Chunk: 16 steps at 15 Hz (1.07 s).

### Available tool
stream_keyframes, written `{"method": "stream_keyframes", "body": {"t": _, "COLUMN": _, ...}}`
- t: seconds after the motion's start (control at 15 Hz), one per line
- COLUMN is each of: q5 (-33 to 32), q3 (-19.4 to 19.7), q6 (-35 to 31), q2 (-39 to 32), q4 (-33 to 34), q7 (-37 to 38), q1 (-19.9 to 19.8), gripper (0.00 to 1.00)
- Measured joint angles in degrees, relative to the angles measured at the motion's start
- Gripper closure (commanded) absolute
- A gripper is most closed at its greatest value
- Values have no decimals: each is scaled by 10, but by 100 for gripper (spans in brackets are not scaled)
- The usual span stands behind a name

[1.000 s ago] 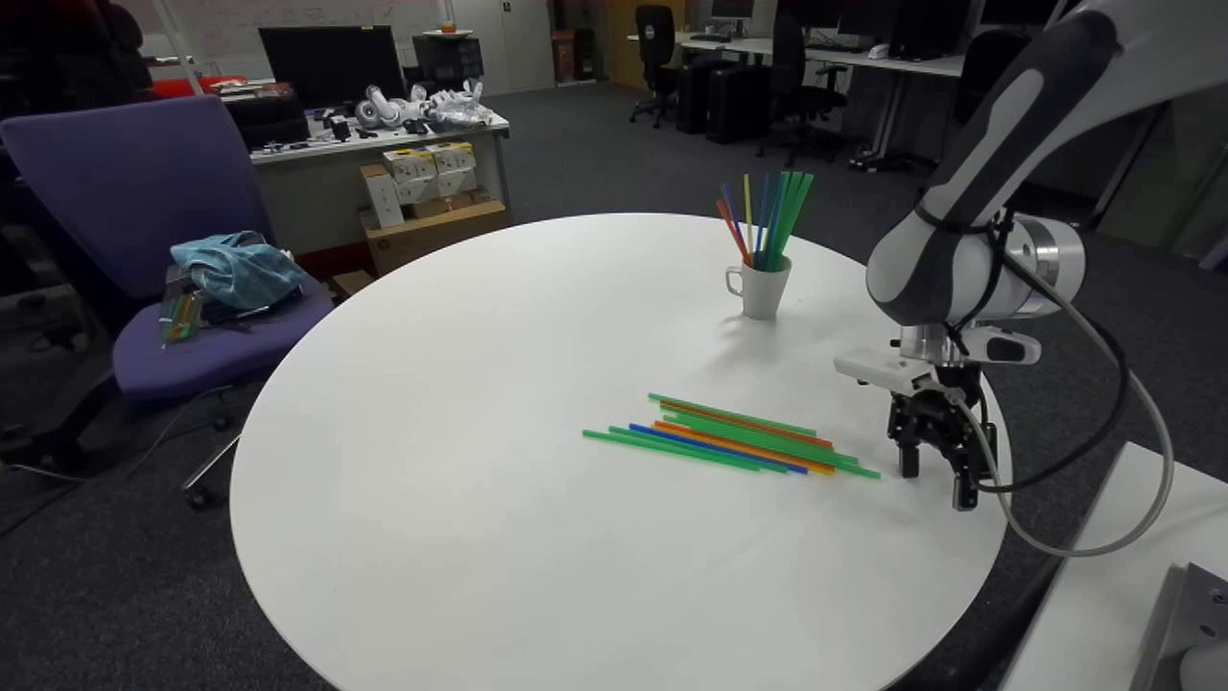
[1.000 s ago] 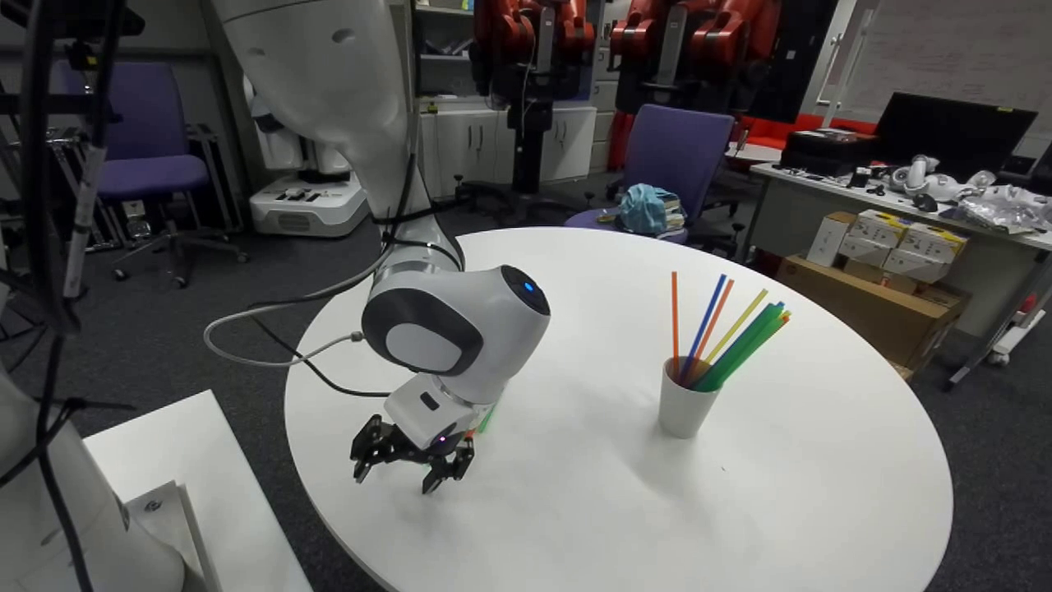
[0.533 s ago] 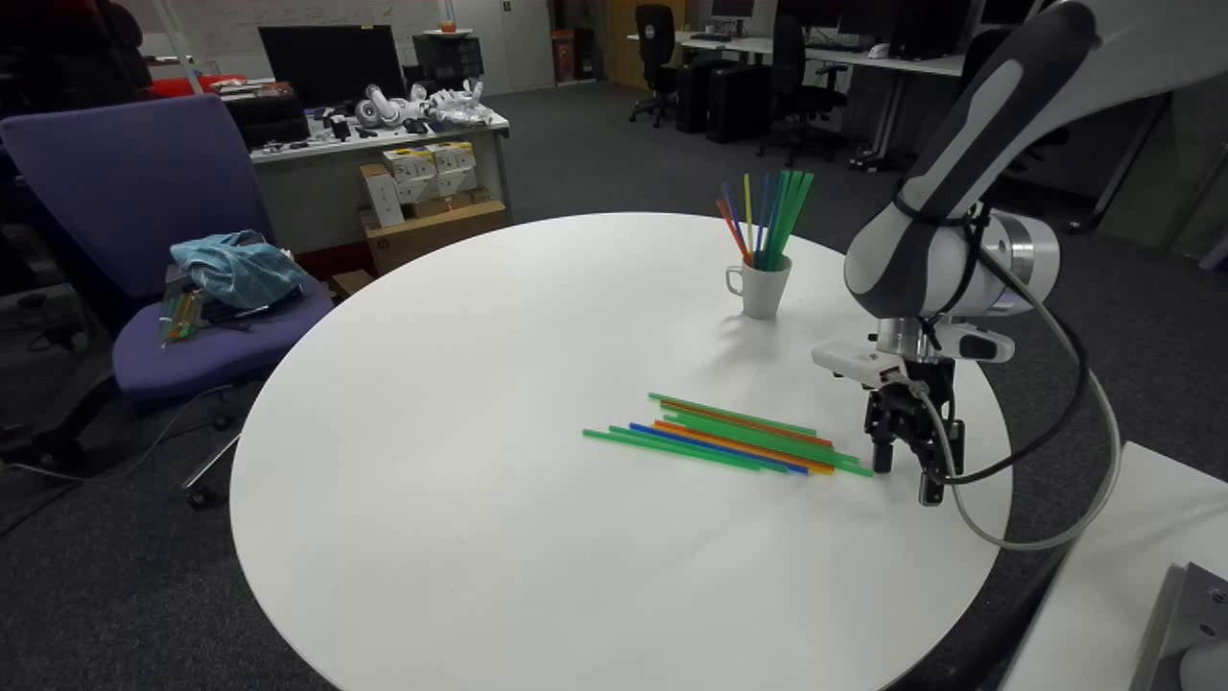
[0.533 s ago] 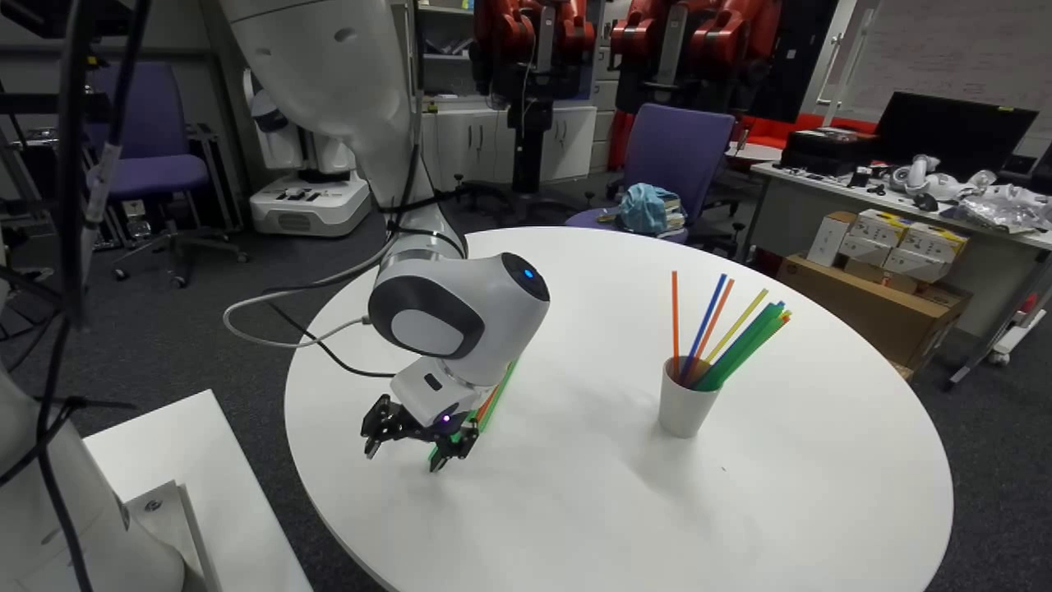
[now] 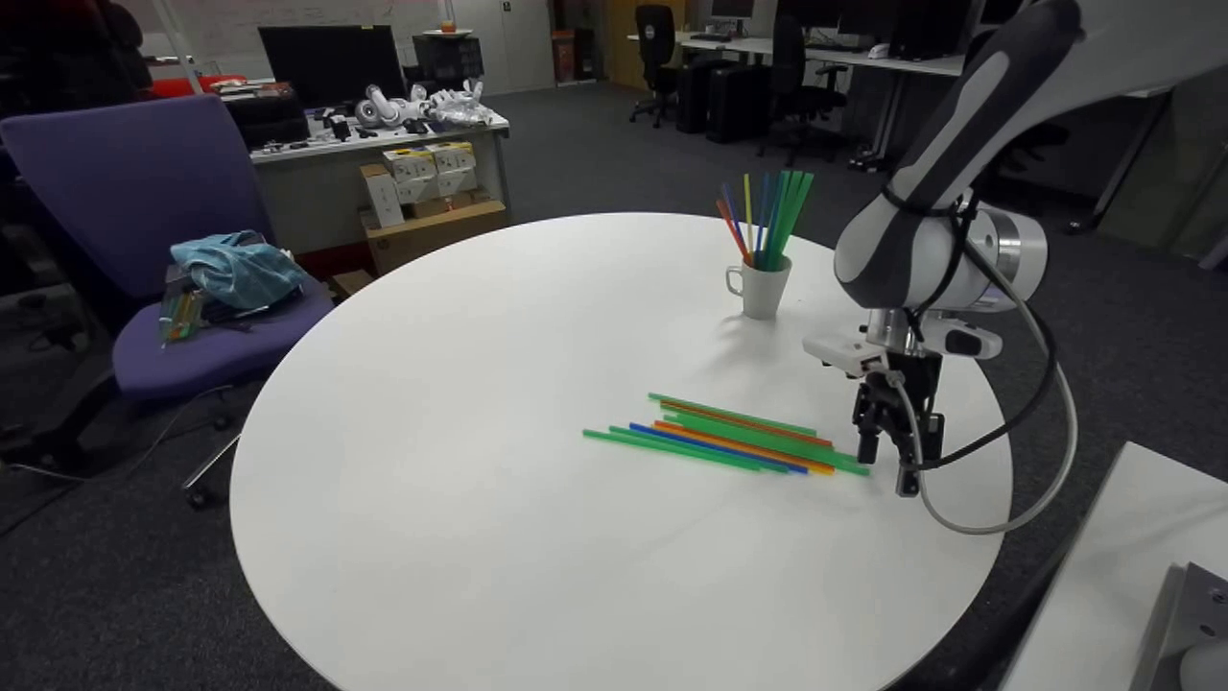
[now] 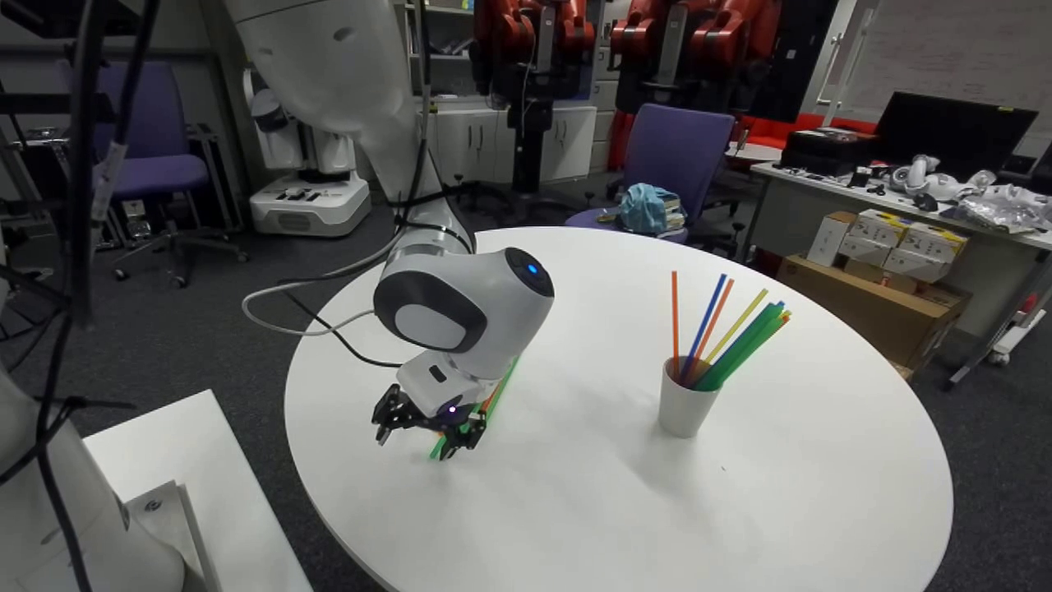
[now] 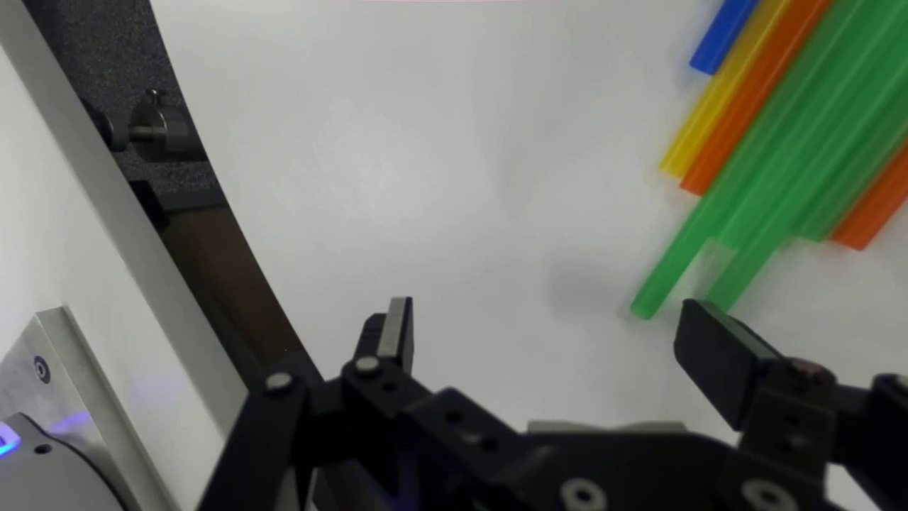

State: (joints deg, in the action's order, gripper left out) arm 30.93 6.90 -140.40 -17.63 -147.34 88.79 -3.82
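The Robotiq gripper (image 7: 546,309) hung low over the round white table (image 5: 460,403) with its jaws wide apart and nothing between them. The loose plastic drinking straws (image 5: 758,439), green, orange, yellow and blue, lay flat in a bundle just beside it; leaning straws (image 5: 789,216) stood in the white mug (image 5: 765,293), well apart. In the wrist view one finger (image 7: 716,348) overlapped the end of a green straw (image 7: 739,277); whether it touched could not be told. The likeliest trouble was that finger pressing on the straw ends or pushing them askew, should the gripper travel sideways at that height. Because the bundle was packed tight, closing there could catch several at once, and their smooth round walls could let them roll or slip.
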Motion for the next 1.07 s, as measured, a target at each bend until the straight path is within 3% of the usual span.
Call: {"method": "stream_keyframes", "body": {"t": 1.07, "q5": -12, "q3": 5, "q6": 18, "q2": -10, "q4": 3, "q7": 4, "q1": 0, "gripper": 0}}
